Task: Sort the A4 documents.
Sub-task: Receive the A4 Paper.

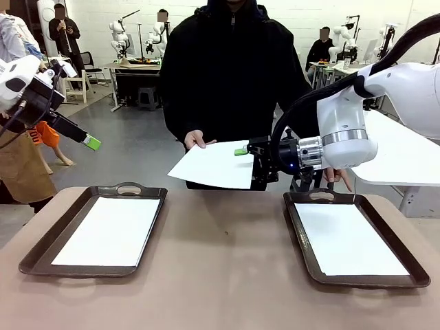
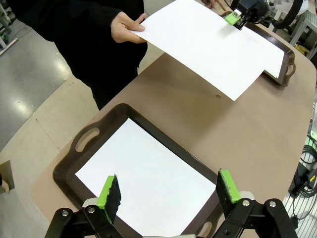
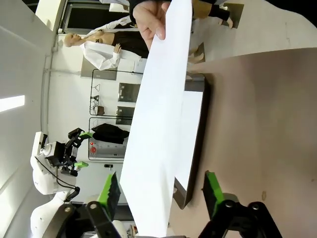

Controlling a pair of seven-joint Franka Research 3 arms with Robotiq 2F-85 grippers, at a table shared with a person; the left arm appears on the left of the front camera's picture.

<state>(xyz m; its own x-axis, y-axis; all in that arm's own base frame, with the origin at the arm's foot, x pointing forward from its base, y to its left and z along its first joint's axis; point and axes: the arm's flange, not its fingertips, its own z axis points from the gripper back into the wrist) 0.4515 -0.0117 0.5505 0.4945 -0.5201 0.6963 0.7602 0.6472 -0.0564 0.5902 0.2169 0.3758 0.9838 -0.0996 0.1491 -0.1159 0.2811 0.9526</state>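
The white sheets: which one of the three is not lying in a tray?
The sheet held by the person's hand in the air, sheet, between the right gripper fingers. The other two lie flat in the left tray and right tray.

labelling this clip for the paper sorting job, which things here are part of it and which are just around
Part of the job:
- held A4 sheet, in the person's hand, right gripper at its edge
- sheet in left tray
- sheet in right tray
- both dark trays

Just around:
- left gripper, open above the left tray
- brown table
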